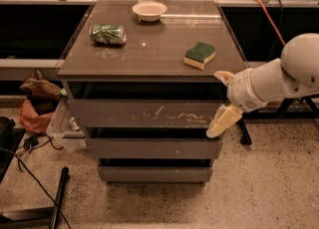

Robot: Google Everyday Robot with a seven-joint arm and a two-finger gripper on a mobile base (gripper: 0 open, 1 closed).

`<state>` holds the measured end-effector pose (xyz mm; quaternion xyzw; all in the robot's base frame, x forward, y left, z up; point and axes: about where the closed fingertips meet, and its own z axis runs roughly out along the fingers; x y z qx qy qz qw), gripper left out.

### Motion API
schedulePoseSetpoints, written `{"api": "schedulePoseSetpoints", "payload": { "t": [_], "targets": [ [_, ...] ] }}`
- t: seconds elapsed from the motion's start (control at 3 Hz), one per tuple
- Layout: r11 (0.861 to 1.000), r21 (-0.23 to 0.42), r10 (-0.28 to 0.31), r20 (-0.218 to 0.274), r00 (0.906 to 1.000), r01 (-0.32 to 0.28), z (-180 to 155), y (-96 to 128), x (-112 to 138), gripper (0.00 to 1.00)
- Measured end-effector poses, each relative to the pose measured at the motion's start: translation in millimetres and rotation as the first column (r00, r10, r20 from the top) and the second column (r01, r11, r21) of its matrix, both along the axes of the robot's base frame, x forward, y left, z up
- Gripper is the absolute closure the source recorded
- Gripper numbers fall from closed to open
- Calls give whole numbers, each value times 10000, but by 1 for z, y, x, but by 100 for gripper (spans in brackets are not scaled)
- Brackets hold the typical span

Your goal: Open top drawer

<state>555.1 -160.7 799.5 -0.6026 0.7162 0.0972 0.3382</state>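
gripper [215, 104]: 1, at the cabinet's right front corner; its 2 fingers are spread wide with nothing between them.
top drawer [144, 113]: 1, just left of the gripper, with the lower finger at its right end.
lower drawers [154, 148]: 2, below and left of the gripper.
sponge [200, 55]: 1, above it and near.
can [107, 33]: 1, well up and left.
bowl [149, 10]: 1, farthest, up and left.

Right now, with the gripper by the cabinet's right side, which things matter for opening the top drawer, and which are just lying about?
For the job:
top drawer
gripper, open, at that drawer's right end

Lying about:
green can, white bowl and sponge, all on the cabinet top
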Motion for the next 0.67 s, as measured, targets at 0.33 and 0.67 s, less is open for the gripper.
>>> {"api": "schedulePoseSetpoints", "payload": {
  "t": [0.33,0.67],
  "targets": [
    [9978,397,541,-117,9985,-536,-17,24,-2,0],
    [9935,700,917,-280,9954,-895,-41,39,7,0]
  ]
}}
